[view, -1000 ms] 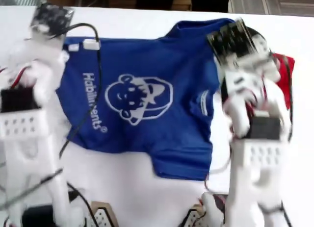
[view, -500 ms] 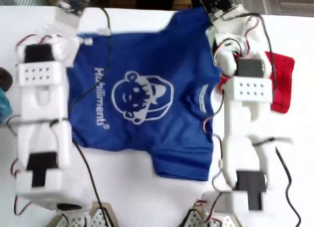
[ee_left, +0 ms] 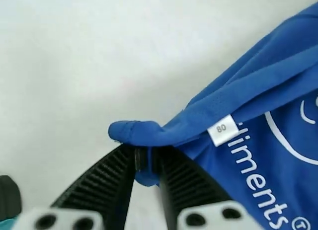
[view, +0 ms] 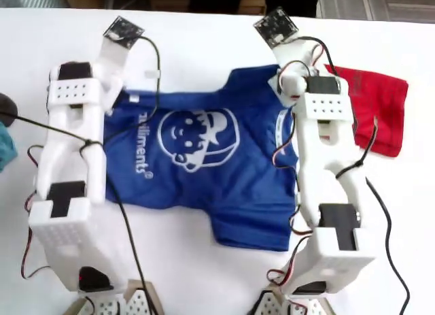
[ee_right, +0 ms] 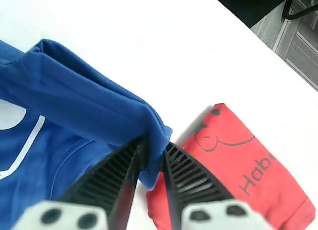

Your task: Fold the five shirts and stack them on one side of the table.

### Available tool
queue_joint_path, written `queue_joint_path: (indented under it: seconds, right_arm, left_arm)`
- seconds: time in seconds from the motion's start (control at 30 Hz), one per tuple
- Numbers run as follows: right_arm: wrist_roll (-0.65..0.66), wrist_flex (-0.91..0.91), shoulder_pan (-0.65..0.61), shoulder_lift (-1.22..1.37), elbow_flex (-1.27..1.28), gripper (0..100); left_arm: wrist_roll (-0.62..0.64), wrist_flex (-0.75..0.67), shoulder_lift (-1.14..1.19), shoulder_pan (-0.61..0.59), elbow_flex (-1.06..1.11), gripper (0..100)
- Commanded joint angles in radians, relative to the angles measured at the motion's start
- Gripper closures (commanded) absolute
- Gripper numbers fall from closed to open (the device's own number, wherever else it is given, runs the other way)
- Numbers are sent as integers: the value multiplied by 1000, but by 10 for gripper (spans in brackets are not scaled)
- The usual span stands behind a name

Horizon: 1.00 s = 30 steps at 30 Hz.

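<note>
A blue shirt (view: 204,172) with a white cartoon print lies spread in the middle of the white table. My left arm (view: 71,158) stretches along its left side and my right arm (view: 326,145) along its right side. The left gripper (ee_left: 147,165) is shut on a bunched far corner of the blue shirt (ee_left: 233,125), near a small white tag (ee_left: 221,128). The right gripper (ee_right: 151,165) is shut on the other far corner of the blue shirt (ee_right: 74,106), which is lifted off the table. A folded red shirt (view: 377,111) lies at the right, just beyond that gripper (ee_right: 233,175).
At the table's left edge sit a teal object (view: 5,146) and a small dark object (view: 7,108). Cables run over both arms and across the blue shirt. Bare white table (view: 204,43) lies beyond the shirt and along the front (view: 190,274).
Both arms stretched out to the far side of the table. The shirt's far edge, pinched at both corners, has since come toward the near side, away from the table's far edge.
</note>
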Motion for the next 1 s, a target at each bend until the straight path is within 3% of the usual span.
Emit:
queue_joint_path:
  seconds: [0.0,0.2,0.47,0.6,0.77,0.97]
  right_arm:
    - [-8,5,-13,-21,-52,978]
    - [-9,142,-16,-31,-49,978]
    - [-11,387,-18,-236,71,978]
    - [-9,323,-16,-412,341,978]
    - [-9,117,-15,-634,744,978]
    - [-9,82,-8,-814,956,978]
  left_arm:
    - [-12,55,-31,0,-65,974]
    - [-14,161,-31,-2,-51,974]
    - [-120,491,-55,-18,-70,974]
    - [-126,543,-55,-61,-5,974]
    - [-135,546,-57,-112,94,974]
    - [-173,512,-49,-109,231,974]
